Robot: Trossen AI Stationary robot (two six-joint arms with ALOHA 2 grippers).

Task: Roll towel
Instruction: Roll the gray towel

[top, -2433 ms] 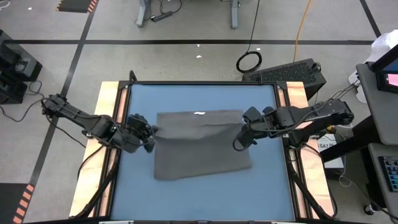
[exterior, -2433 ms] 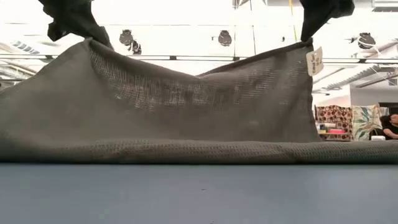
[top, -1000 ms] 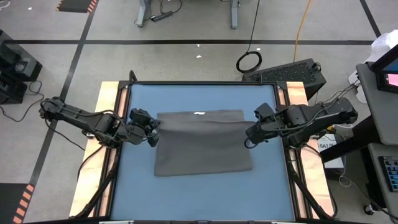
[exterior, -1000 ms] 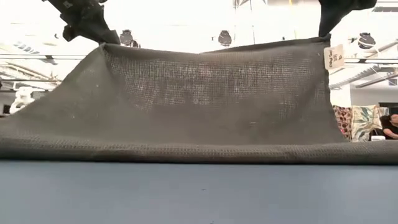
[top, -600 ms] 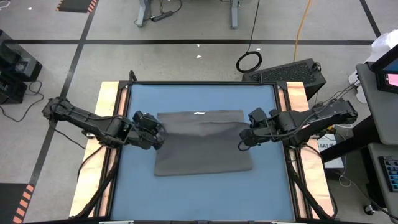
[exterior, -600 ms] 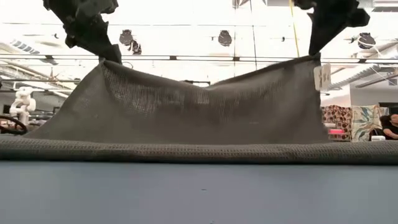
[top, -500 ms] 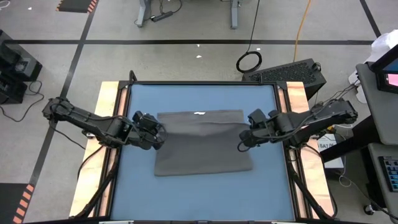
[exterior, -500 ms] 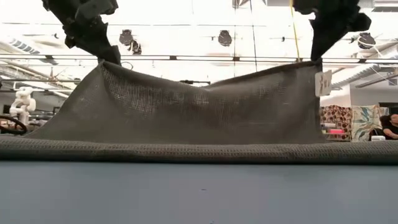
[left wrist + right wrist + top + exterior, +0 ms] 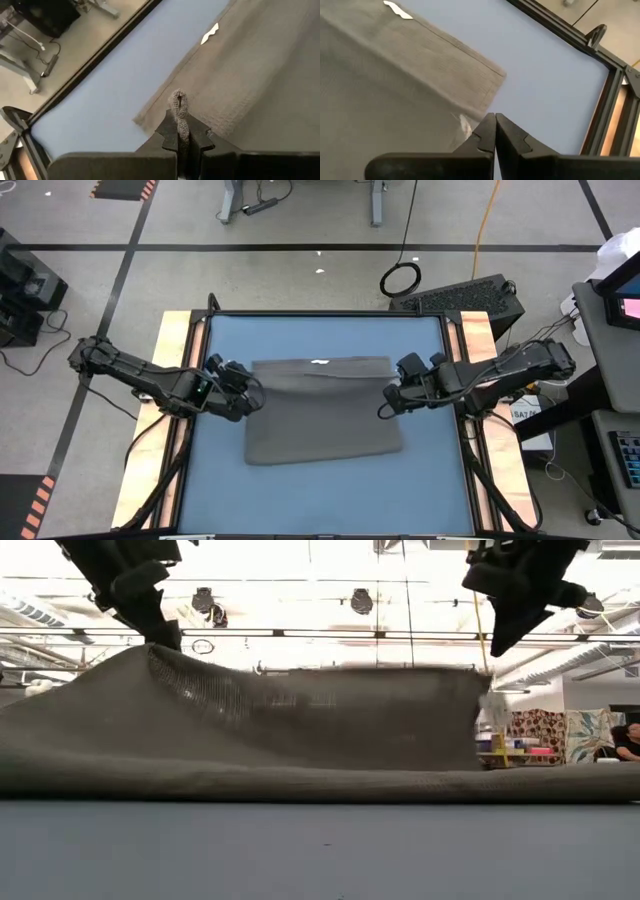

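Observation:
The grey-brown towel [image 9: 325, 420] lies doubled on the blue table [image 9: 320, 335], its fold [image 9: 320, 783] toward the near edge and a white tag [image 9: 320, 362] at the far edge. My left gripper [image 9: 248, 394] is shut on the upper layer's left corner, which it holds up in the low view [image 9: 165, 640]. My right gripper [image 9: 386, 406] is shut above the right corner. In the low view the right gripper's tips [image 9: 495, 648] stand a little above the blurred cloth edge. No cloth shows between its fingers [image 9: 495, 120]; a second tag [image 9: 465, 125] lies beside them. My left gripper pinches the towel's upper-layer left corner [image 9: 179, 107] between its two fingers; a bunched bit sticks out past the tips. The fingers slant down from the table's left. That corner is lifted and the cloth slopes slack down to the fold on the table. My right gripper: I cannot tell whether it touches the towel.
Wooden rails [image 9: 178, 340] and a black frame border the table's sides. A black case [image 9: 462, 295] and a cable loop [image 9: 400, 278] lie beyond the far right corner. A person [image 9: 628, 743] sits far off in the room. Bare blue table shows far and near of the towel.
Both grippers have come down, the right one more, and it has drifted toward the table's middle. The raised edge, drawn level and high a second ago, has sagged. Its right corner with the tag has dropped below the right fingertips, while the left corner stays held up.

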